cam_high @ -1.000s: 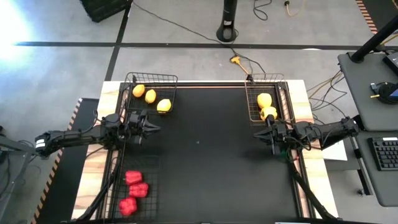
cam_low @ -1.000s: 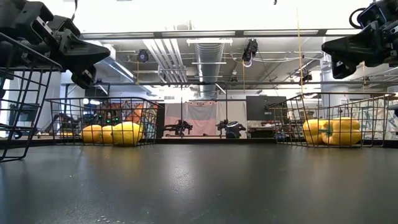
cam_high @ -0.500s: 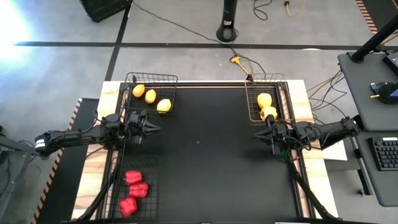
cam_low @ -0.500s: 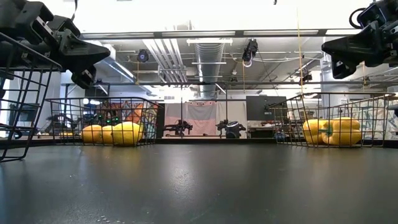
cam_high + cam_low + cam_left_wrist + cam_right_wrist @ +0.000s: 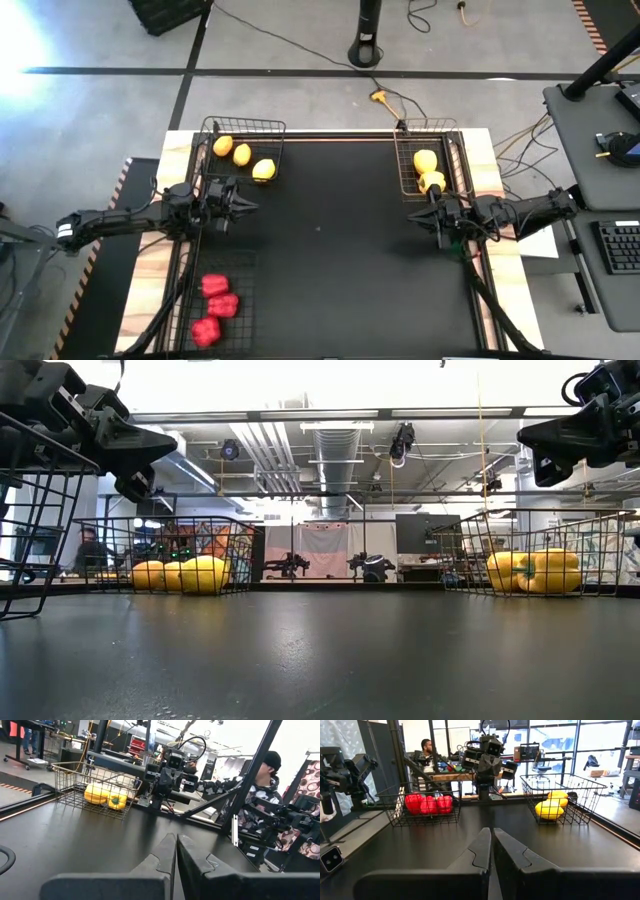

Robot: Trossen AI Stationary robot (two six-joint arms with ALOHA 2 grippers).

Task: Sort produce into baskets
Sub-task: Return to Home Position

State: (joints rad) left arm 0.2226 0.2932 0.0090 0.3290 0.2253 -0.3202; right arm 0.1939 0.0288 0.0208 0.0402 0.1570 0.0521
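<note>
At the mat's left edge, left gripper (image 5: 252,207): fingers pressed together, empty.
Right gripper (image 5: 411,215): right edge, likewise closed, empty.
Lemons (image 5: 242,154): three in the far-left black basket (image 5: 245,122).
Yellow peppers (image 5: 428,170): overlapping in the coppery basket (image 5: 428,124), count unclear.
Red peppers (image 5: 215,305): three, near-left; near-left basket (image 5: 238,264) barely visible.

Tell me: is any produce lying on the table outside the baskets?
No, the high view shows the lemons, yellow peppers and red peppers all inside baskets, none on the bare table.

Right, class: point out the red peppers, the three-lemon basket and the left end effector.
red peppers (image 5: 223,305), high view, middle pepper
three-lemon basket (image 5: 250,125), high view, far wall
left end effector (image 5: 254,208), high view, between fingertips
</note>
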